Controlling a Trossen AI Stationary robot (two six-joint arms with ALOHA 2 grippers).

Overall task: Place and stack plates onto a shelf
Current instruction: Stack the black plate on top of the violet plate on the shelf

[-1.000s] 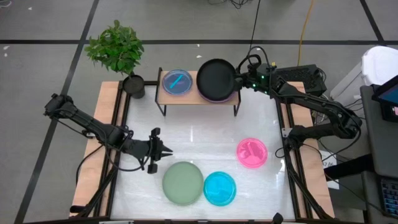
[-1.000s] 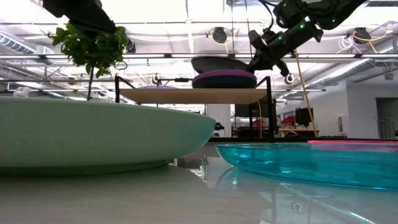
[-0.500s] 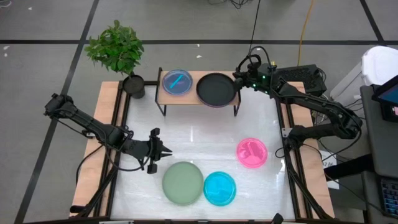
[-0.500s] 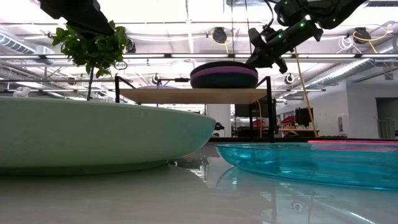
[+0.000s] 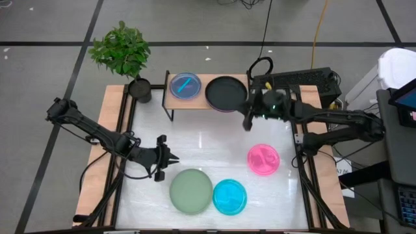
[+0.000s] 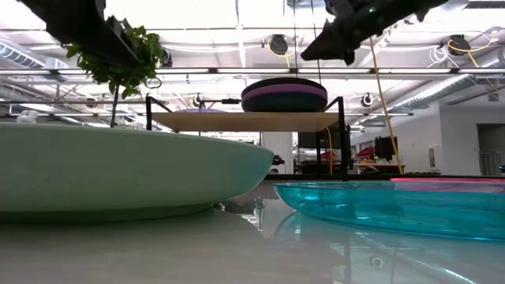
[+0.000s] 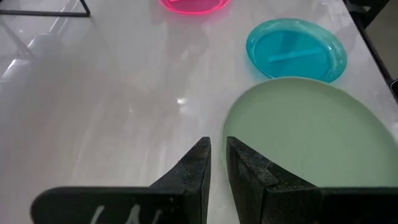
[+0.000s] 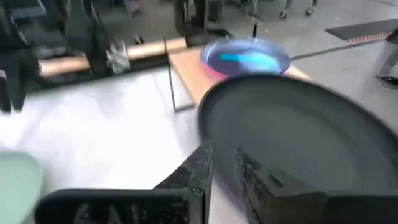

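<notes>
A potted plant (image 5: 121, 49) is seen at the upper left, beside a white tabletop (image 5: 208, 146) on grey floor. At lower left the left gripper (image 5: 170, 160) is held low with fingers nearly together, gripping nothing, beside the sage green plate (image 5: 191, 191). On the shelf (image 5: 201, 101), a cyan plate (image 5: 185, 85) and a black plate (image 5: 225, 93) sit side by side. The right gripper (image 5: 247, 121), nearly closed and empty, is held just right of the shelf.
</notes>
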